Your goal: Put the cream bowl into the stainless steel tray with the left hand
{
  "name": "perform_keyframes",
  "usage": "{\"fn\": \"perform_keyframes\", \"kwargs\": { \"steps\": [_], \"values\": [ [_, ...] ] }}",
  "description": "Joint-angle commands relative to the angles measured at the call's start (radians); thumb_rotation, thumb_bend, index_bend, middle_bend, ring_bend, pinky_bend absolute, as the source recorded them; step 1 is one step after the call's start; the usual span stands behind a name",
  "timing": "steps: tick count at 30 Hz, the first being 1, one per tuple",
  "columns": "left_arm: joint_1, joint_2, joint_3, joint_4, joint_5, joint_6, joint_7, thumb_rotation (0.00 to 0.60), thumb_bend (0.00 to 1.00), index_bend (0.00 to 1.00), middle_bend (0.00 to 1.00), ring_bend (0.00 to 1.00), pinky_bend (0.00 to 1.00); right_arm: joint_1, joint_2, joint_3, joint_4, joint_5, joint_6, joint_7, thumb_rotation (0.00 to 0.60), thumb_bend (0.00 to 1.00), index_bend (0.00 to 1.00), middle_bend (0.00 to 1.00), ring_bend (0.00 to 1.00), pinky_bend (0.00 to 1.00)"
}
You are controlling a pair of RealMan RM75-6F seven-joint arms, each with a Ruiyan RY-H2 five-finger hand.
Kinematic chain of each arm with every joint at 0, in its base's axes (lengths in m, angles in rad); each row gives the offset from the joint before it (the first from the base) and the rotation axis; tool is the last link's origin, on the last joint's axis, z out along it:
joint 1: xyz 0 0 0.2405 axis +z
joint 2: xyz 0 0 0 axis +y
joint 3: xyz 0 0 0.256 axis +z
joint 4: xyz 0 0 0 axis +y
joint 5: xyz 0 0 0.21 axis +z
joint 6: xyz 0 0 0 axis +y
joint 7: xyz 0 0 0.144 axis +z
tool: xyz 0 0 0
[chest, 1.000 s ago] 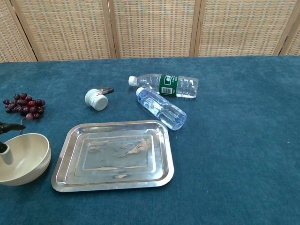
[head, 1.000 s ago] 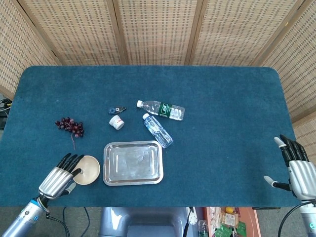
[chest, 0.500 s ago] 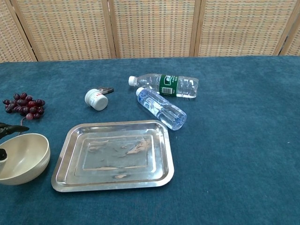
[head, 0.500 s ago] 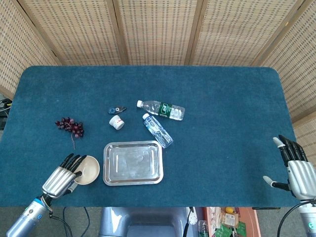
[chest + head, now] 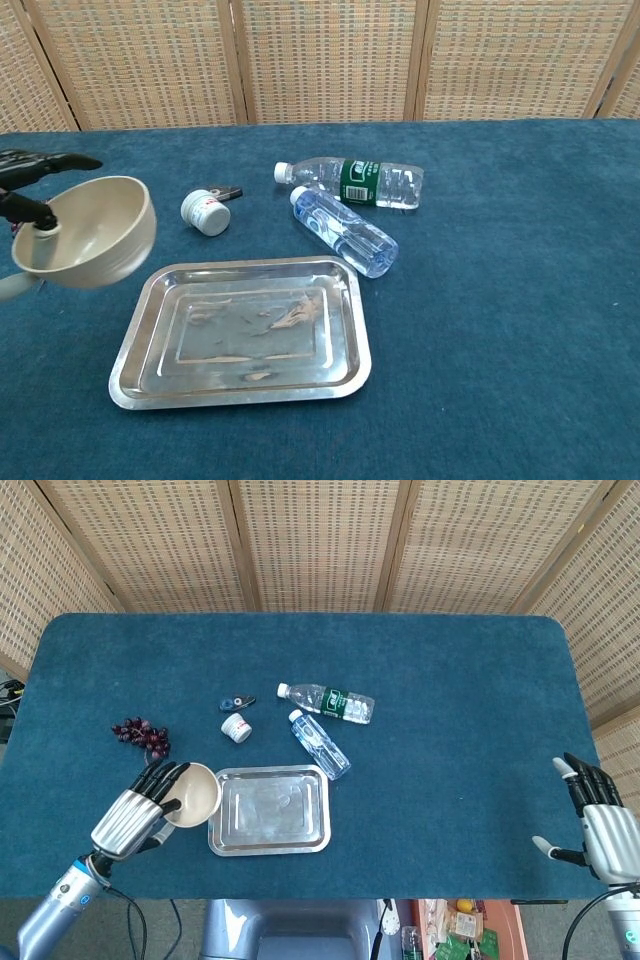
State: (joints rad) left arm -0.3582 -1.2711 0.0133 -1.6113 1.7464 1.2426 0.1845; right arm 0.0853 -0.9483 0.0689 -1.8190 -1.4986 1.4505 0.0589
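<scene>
My left hand (image 5: 138, 814) grips the cream bowl (image 5: 194, 794) by its left rim and holds it in the air, tilted, just left of the stainless steel tray (image 5: 269, 809). In the chest view the cream bowl (image 5: 92, 233) hangs above the tray's left edge (image 5: 130, 340), with dark fingertips (image 5: 30, 213) on its rim and the rest of the hand out of frame. The tray lies flat with nothing in it. My right hand (image 5: 600, 815) stays at the table's right edge with fingers spread, holding nothing.
Two clear water bottles (image 5: 325, 702) (image 5: 320, 744) lie behind the tray. A small white jar (image 5: 236, 727) and a dark clip (image 5: 237, 702) sit behind its left corner. A bunch of dark grapes (image 5: 142, 735) lies at the left, behind my left hand.
My left hand has lifted the bowl off the table and carried it up and to the right, toward the tray's left edge. The right hand has not moved.
</scene>
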Motion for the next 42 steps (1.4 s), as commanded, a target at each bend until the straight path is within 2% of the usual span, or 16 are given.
{"fn": "perform_keyframes", "kwargs": {
  "steps": [1,9,18,20,21,22,24,25,31,33,34,36,42],
  "values": [
    [-0.073,-0.035,-0.035,-0.034,-0.004,-0.085,0.051,0.6,0.46,0.65,0.0,0.0,0.0,0.0,0.0,0.001,0.001,-0.002,0.003,0.003,0.6,0.0,0.0,0.0,0.0,0.0],
    [-0.143,-0.148,-0.053,-0.018,-0.089,-0.221,0.18,0.6,0.46,0.65,0.0,0.0,0.0,0.0,0.0,0.004,0.009,0.003,0.005,0.014,0.6,0.0,0.0,0.0,0.0,0.0],
    [-0.156,-0.237,-0.04,0.045,-0.148,-0.24,0.222,0.6,0.45,0.65,0.0,0.0,0.0,0.001,0.001,0.007,0.014,0.006,0.003,0.03,0.6,0.0,0.0,0.0,0.0,0.0],
    [-0.154,-0.244,-0.036,0.051,-0.161,-0.239,0.224,0.6,0.31,0.53,0.0,0.0,0.0,0.001,0.001,0.006,0.015,0.004,0.004,0.032,0.6,0.0,0.0,0.0,0.0,0.0],
    [-0.152,-0.245,-0.033,0.047,-0.169,-0.238,0.218,0.6,0.17,0.38,0.0,0.0,0.0,0.001,0.002,0.007,0.015,0.004,0.005,0.035,0.6,0.0,0.0,0.0,0.0,0.0],
    [-0.151,-0.24,-0.031,0.038,-0.174,-0.236,0.206,0.6,0.06,0.21,0.0,0.0,0.0,0.0,0.003,0.007,0.016,0.004,0.007,0.037,0.6,0.0,0.0,0.0,0.0,0.0],
    [-0.15,-0.225,-0.028,0.022,-0.177,-0.23,0.19,0.6,0.0,0.04,0.0,0.0,0.0,0.0,0.002,0.008,0.017,0.005,0.009,0.037,0.6,0.0,0.0,0.0,0.0,0.0],
    [-0.148,-0.211,-0.027,0.008,-0.177,-0.222,0.181,0.6,0.0,0.01,0.0,0.0,0.0,-0.001,0.002,0.008,0.018,0.003,0.01,0.036,0.6,0.0,0.0,0.0,0.0,0.0],
    [-0.112,-0.106,-0.036,-0.077,-0.178,-0.131,0.133,0.6,0.0,0.0,0.0,0.0,0.0,-0.003,0.003,0.006,0.016,-0.004,0.016,0.042,0.6,0.0,0.0,0.0,0.0,0.0],
    [-0.072,-0.037,-0.039,-0.118,-0.198,-0.07,0.102,0.6,0.0,0.0,0.0,0.0,0.0,-0.002,0.003,0.006,0.016,-0.006,0.016,0.039,0.6,0.0,0.0,0.0,0.0,0.0],
    [-0.021,0.026,-0.043,-0.137,-0.229,0.003,0.083,0.6,0.0,0.0,0.0,0.0,0.0,0.0,0.002,0.004,0.015,-0.008,0.01,0.035,0.6,0.0,0.0,0.0,0.0,0.0],
    [0.022,0.082,-0.034,-0.155,-0.241,0.057,0.061,0.6,0.0,0.0,0.0,0.0,0.0,0.002,0.001,0.003,0.013,-0.008,0.007,0.03,0.6,0.0,0.0,0.0,0.0,0.0],
    [0.142,0.139,-0.005,-0.078,-0.229,0.216,-0.092,0.6,0.0,0.0,0.0,0.0,0.0,-0.003,-0.001,0.001,0.012,-0.016,0.019,0.02,0.6,0.0,0.0,0.0,0.0,0.0]
  ]
}}
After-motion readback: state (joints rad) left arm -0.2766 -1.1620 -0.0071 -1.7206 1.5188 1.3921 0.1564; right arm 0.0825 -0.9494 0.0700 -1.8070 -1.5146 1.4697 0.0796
